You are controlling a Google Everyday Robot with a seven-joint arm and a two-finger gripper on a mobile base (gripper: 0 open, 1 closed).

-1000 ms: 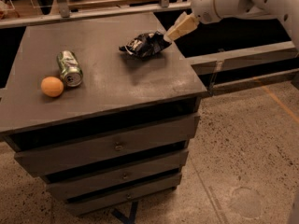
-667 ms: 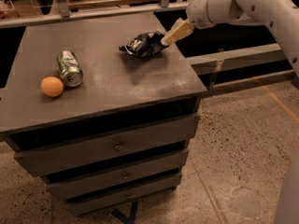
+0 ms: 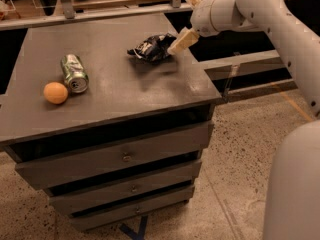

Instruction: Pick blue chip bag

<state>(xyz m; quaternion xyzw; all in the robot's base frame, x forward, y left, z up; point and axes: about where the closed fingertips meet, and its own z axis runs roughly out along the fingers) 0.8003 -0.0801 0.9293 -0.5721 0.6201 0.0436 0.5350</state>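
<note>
The blue chip bag [image 3: 151,47] lies crumpled on the dark grey worktop [image 3: 115,91], toward its far edge and right of the middle as the camera sees it; its foil is glossy and near-black with white markings; it rests flat on the surface, not lifted.

The tool [image 3: 177,43] is at the bag's right-hand edge, low over the worktop, its tan tip slanting down and leftward into the foil; it meets the bag at that edge; it is wide open and not holding the bag, though the tip shows only as 1 pale block against the dark foil. The white arm [image 3: 260,6] reaches in from the upper right of the view, and a broad white part of the robot's body [image 3: 295,184] fills the lower right corner.

Well apart from the bag, on the near left part of the worktop, a green soda can [image 3: 74,73] lies on its side with its top facing the camera; an orange ball [image 3: 55,92] sits just beside it, to its left and slightly nearer.

Below the worktop are 3 drawers [image 3: 125,156], each with a small knob; the unit stands on a speckled floor [image 3: 240,149].
</note>
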